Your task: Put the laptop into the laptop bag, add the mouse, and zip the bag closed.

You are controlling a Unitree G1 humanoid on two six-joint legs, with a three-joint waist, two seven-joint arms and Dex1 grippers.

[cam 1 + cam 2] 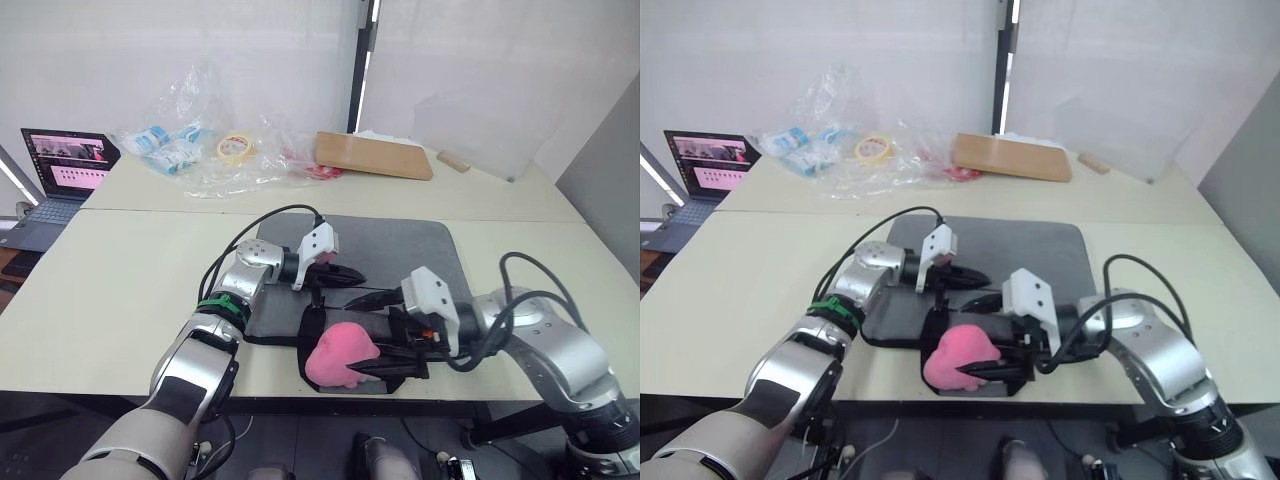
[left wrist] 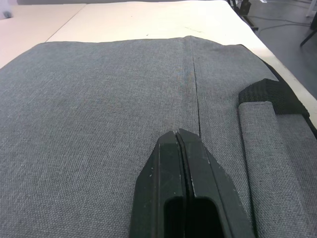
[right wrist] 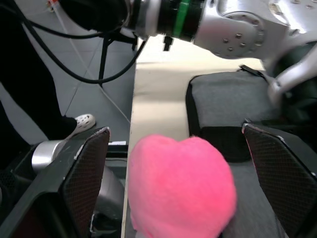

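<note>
Grey woven fabric is what I have under both arms: the flat rectangular grey fabric laptop bag [image 1: 395, 250] with black trim lies across the middle of the cream tabletop [image 1: 110, 290], its near edge close to the table's front. My left gripper [image 1: 345, 272] rests over the bag's near-left part with its two black fingers clenched flat together on nothing, tips just above the cloth beside a seam. My right gripper [image 1: 983, 338] sits at the bag's near edge, fingers spread wide on either side of a fluffy pink ball [image 1: 958, 358] without closing on it. That ball hangs from or lies on the bag's front edge by the black strap handle [image 2: 277, 94]; I cannot tell which. I see no silver laptop slab and no white mouse on the table, and the bag looks flat and full, so I judge both are likely inside and that I am at the zipping step, though I cannot see the zipper's state. Next I would need to close the right fingers on the pink ball.
</note>
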